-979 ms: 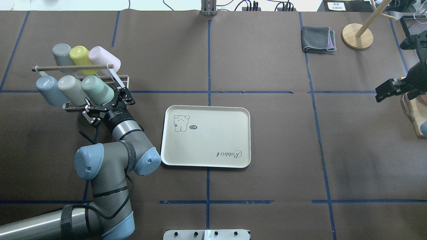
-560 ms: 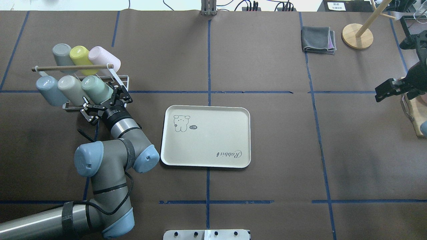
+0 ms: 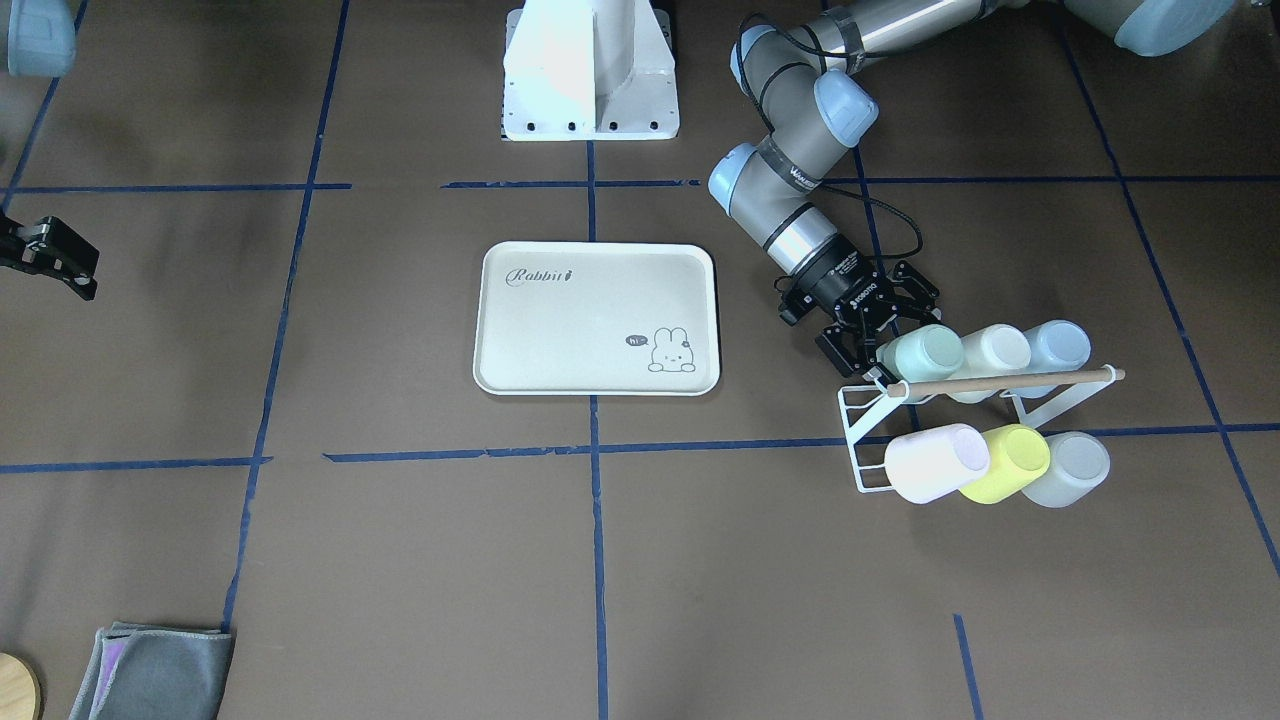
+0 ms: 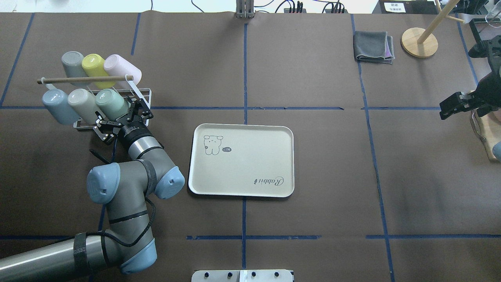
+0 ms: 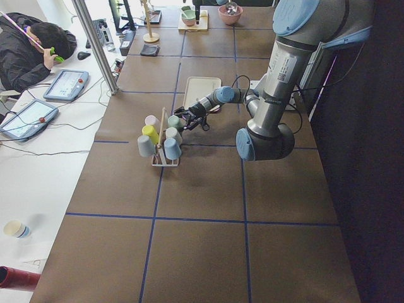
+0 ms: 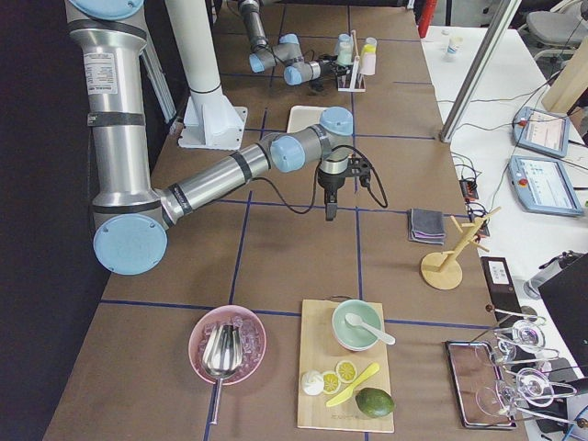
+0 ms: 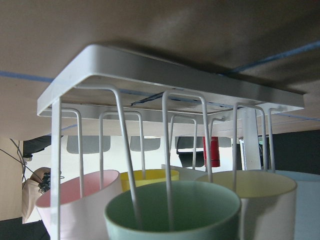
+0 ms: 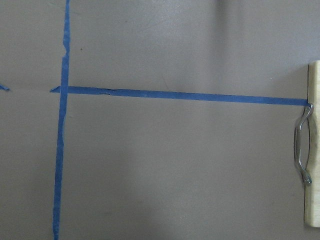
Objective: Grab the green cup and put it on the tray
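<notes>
Left gripper, jaws spread wide, straddles the mouth end of the green cup. Whether its fingers touch the wall cannot be told. The cup lies tilted on a prong of the white wire rack, mouth down toward the table, touching a beige cup beside it.

The cup looks like a light, stiff, matte plastic tumbler, unlikely to break. Its smooth taper could let it slide out of a weak pinch. The best hold is probably across the wall just behind the rim, pulling along the prong so the wire does not snag.

The tray lies flat nearby, nothing on it, well apart from the rack.

The table is covered in brown paper marked off by blue tape. A folded grey cloth and a wooden stand sit at the far side. The right gripper hangs far off, spread wide.

A person sits at a side desk.
</notes>
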### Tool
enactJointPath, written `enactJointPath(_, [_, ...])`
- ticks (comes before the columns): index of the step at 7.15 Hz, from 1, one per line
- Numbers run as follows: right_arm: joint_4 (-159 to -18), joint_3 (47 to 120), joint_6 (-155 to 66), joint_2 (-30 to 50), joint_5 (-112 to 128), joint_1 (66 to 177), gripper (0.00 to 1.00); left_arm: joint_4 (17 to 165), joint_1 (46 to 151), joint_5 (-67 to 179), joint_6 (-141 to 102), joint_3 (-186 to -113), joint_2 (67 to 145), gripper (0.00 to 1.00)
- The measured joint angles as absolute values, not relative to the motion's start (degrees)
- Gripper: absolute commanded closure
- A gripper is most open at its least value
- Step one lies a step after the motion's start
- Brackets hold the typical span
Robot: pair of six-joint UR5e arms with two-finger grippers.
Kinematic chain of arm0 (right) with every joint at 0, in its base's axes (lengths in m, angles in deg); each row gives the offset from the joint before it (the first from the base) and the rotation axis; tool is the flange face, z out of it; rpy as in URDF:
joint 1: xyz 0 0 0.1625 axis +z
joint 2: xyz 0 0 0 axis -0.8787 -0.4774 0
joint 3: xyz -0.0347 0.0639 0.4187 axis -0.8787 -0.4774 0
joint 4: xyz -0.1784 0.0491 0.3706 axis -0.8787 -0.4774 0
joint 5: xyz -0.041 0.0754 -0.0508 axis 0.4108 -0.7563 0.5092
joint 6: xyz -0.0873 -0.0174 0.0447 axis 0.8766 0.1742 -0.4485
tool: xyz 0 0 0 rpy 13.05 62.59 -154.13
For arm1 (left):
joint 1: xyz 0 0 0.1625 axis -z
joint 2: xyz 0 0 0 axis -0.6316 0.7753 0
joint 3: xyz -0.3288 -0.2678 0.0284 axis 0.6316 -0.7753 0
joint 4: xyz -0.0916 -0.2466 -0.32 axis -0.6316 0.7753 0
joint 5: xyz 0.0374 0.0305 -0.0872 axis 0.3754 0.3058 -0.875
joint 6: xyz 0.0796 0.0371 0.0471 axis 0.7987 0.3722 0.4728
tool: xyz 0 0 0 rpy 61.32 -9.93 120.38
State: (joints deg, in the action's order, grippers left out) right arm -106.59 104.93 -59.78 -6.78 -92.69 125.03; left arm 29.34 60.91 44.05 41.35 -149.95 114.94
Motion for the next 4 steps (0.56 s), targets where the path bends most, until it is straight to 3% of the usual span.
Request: enactJointPath(4, [-106.6, 105.0, -59.9, -6.8, -92.8, 125.0, 0.0, 29.4, 61.2, 44.0, 41.3, -149.9, 115.0, 0.17])
